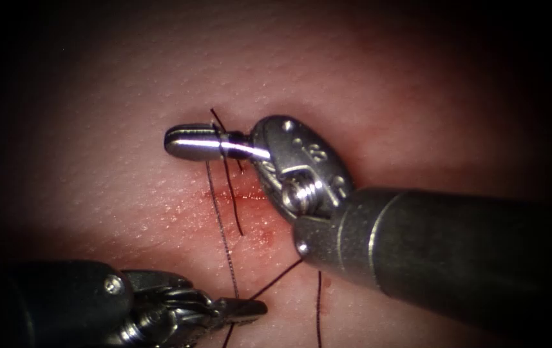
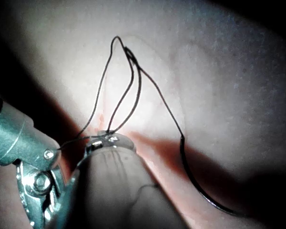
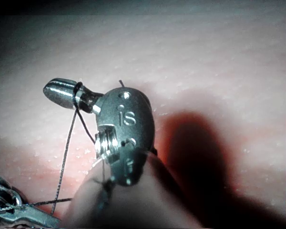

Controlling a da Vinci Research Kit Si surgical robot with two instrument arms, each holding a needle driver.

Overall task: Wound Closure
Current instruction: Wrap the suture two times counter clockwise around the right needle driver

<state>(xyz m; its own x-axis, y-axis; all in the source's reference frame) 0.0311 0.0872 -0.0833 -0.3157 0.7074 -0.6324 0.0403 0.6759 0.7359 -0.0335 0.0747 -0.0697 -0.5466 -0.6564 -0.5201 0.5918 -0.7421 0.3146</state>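
Note:
My right tool (image 1: 174, 142) reaches in from the right over the cut (image 1: 237, 194), its jaws shut and pointing left. The dark thread (image 1: 224, 145) is looped around the jaws well back from their tip; the right wrist view shows the same loop on the right tool (image 3: 51, 90). My left tool (image 1: 253, 309) sits low, near the front end of the cut, jaws shut on the thread, which runs up from it to the loop. The curved needle (image 2: 202, 191) lies free on the tissue, held by neither tool, with thread trailing from its end.
Red fluid (image 1: 266, 237) stains the tissue (image 1: 127, 84) along the cut. Another strand of thread (image 1: 319, 309) runs down toward the front edge right of the left tool. The right tool's thick shaft (image 1: 456, 245) covers the tissue to the right.

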